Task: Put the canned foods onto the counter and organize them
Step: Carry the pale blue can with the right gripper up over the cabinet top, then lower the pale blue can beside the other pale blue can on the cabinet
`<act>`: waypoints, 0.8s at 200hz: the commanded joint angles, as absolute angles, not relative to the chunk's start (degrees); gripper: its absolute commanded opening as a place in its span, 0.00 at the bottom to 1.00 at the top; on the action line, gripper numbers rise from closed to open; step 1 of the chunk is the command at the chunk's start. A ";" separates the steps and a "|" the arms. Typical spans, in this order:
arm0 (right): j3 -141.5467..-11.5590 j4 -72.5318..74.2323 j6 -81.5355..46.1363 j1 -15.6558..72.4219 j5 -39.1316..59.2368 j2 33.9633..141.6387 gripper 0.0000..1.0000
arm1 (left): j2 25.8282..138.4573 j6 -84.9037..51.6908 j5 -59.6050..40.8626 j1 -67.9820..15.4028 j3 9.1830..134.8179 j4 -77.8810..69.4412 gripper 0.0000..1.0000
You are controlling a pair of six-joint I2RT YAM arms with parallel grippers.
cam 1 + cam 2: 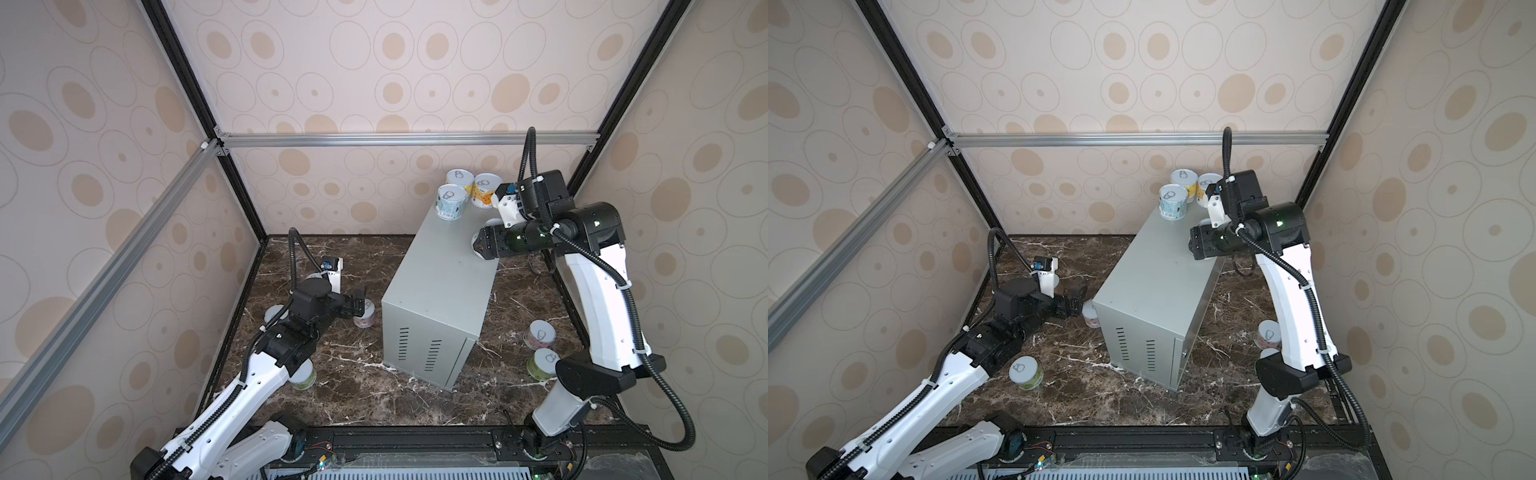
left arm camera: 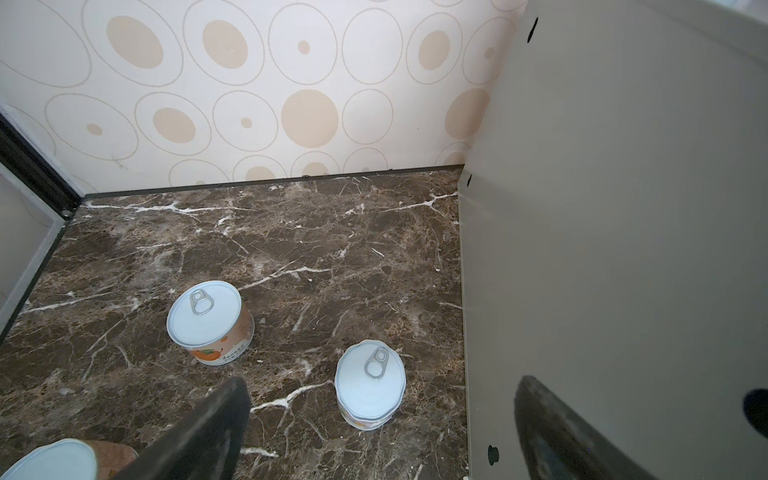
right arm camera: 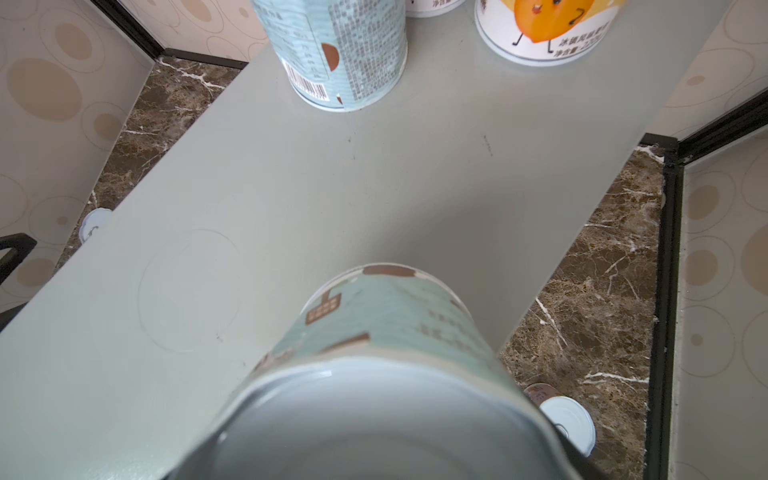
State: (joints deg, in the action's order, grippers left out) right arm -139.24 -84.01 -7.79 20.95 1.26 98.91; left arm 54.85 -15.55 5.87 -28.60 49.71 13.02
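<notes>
Pale-blue can (image 3: pixel 386 332) in right gripper (image 1: pixel 480 244), at counter (image 1: pixel 440 274) edge, middle top open

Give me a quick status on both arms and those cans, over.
Left gripper open, lined up on a can on the marble. Right gripper shut on pale-blue can, above the counter. Three cans stand at its far end; nothing blocking.

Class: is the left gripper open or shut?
Open. In the left wrist view the fingers of the left gripper stand wide apart; a can sits between them, touching neither.
</notes>
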 commanded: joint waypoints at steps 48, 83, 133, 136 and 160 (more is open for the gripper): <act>-143.99 -83.58 -6.77 21.52 -0.42 104.07 0.69 | 54.13 -14.15 4.84 -28.25 49.39 11.99 0.99; -145.27 -83.55 -6.68 21.62 -1.01 105.69 0.81 | 54.14 -14.19 4.84 -28.11 49.39 11.96 0.99; -143.62 -80.86 -6.83 22.10 -2.08 104.09 0.91 | 54.27 -14.19 4.57 -27.98 49.31 11.91 0.99; -143.02 -80.34 -6.85 22.10 -2.17 103.68 0.91 | 54.23 -14.16 4.57 -27.94 49.31 11.91 0.99; -138.68 -76.44 -7.19 22.62 -2.28 100.57 0.94 | 54.10 -14.15 4.66 -27.91 49.22 11.87 0.99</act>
State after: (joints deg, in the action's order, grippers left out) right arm -141.69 -80.07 -7.20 21.85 -1.37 104.14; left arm 54.85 -15.33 4.99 -28.23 49.21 12.82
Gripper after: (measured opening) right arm 0.933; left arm 0.992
